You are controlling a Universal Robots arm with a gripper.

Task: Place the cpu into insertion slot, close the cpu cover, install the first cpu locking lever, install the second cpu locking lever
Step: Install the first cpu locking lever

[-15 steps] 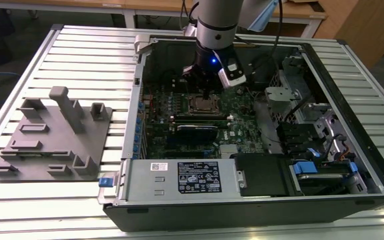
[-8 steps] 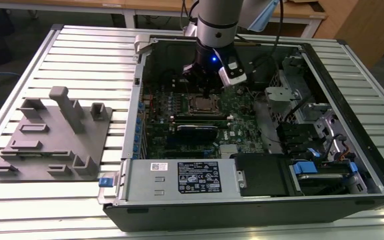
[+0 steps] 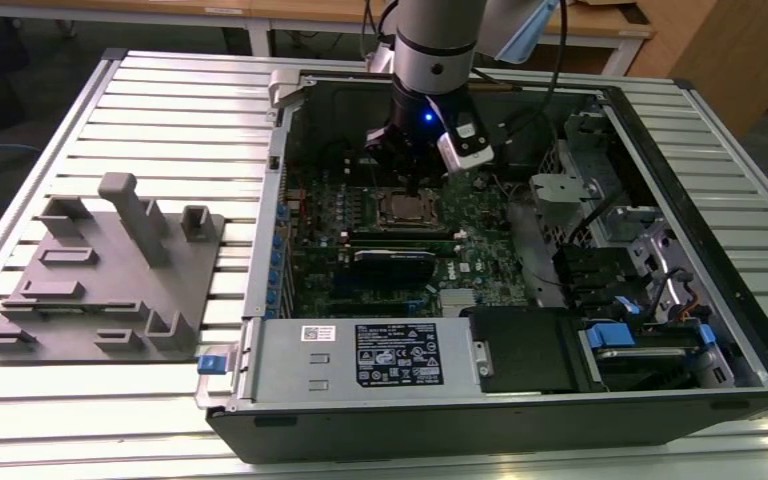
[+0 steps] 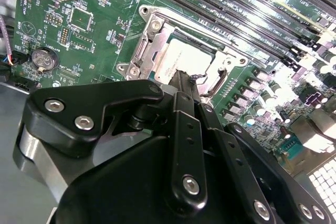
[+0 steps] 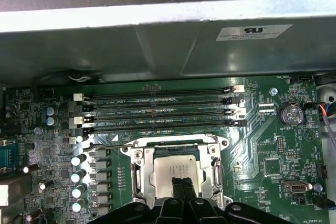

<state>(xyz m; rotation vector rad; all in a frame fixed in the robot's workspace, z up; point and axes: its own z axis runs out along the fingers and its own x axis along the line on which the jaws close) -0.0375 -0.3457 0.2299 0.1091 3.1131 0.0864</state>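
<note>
Black fingers (image 5: 178,188) of the gripper (image 5: 183,188) are drawn together with nothing between them. Their tips rest on, or just above, the silvery top of the cpu (image 5: 167,167). Brought to a narrow point like this, they look better suited to pressing or nudging than to grasping.

The cpu lies flat and square, seated over the insertion slot, which it hides. The cpu cover (image 5: 140,174) appears to be lowered around it, with the chip showing through the cut-out. I cannot tell whether either locking lever is latched.

Around the socket lies the green motherboard (image 5: 262,145), with the long memory slots (image 5: 157,111) just beside it. The computer case (image 3: 651,130) lies open on its side, so the board faces up.

In the exterior view the arm (image 3: 431,40) drops almost straight down into the case, its wrist vertical above the socket.
</note>
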